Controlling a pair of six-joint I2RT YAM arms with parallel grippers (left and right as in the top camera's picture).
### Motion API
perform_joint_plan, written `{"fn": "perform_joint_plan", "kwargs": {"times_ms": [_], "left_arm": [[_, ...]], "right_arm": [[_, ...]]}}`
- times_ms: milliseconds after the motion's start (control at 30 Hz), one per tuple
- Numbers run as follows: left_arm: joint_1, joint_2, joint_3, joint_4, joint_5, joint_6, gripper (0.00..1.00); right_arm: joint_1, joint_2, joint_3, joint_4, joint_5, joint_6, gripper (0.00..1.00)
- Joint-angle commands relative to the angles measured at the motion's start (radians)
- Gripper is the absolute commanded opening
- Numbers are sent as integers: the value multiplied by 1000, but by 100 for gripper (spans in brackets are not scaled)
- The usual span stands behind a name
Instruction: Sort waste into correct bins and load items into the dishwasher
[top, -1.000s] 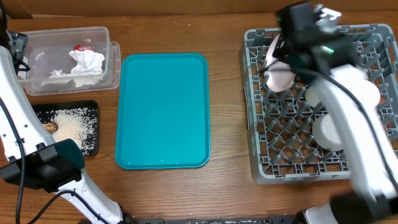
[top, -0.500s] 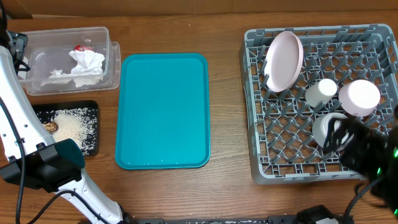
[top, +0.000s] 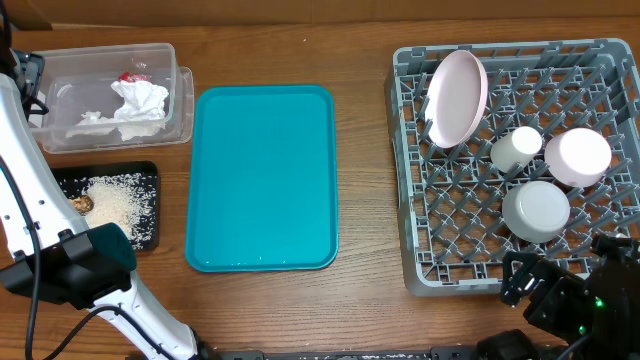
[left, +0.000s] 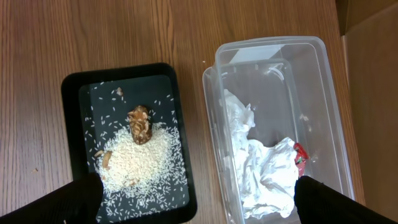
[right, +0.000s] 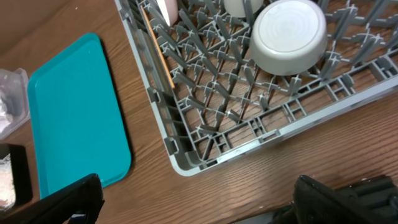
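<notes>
The clear tub (top: 182, 92) (left: 273, 45) holds a crumpled white napkin (top: 140, 103) (left: 264, 168) and a red wrapper (top: 130, 76) (left: 300, 155). White rice (top: 118, 205) (left: 140, 158) and a brown chunk (top: 82, 204) (left: 140, 123) lie in the black tray (top: 150, 225) (left: 74, 93). The grey rack (top: 420, 270) (right: 180, 162) carries an upright plate (top: 455, 98), a cup (top: 515, 148), a white dish (top: 577, 157) and an upturned bowl (top: 535, 210) (right: 288, 34). My left gripper (left: 199, 199) hangs open and empty high over tub and tray. My right gripper (right: 202, 202) is open and empty over bare table by the rack's near corner.
A large teal tray (top: 262, 180) (right: 74, 112) lies empty between the bins and the rack. The left arm's white link (top: 25, 170) runs along the table's left edge. The right arm's black wrist (top: 565, 300) sits at the near edge below the rack.
The right arm has swung from over the rack's far side back to the table's near edge, uncovering the cup, dish and bowl. The left arm has not moved.
</notes>
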Motion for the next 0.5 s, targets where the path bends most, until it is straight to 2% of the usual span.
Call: {"fn": "perform_joint_plan", "kwargs": {"times_ms": [0,167,267,467], "left_arm": [[-6,5,-4,0,-16,-10,100],[-6,5,-4,0,-16,-10,100],[-6,5,-4,0,-16,-10,100],[-6,5,-4,0,-16,-10,100]], "right_arm": [[2,-1,-5,-17,-13,3,100],[2,-1,-8,-6,7,-33,100],[13,-3,-41,73,14,-58,100],[-79,-95,-216,310,-36,-248,100]]}}
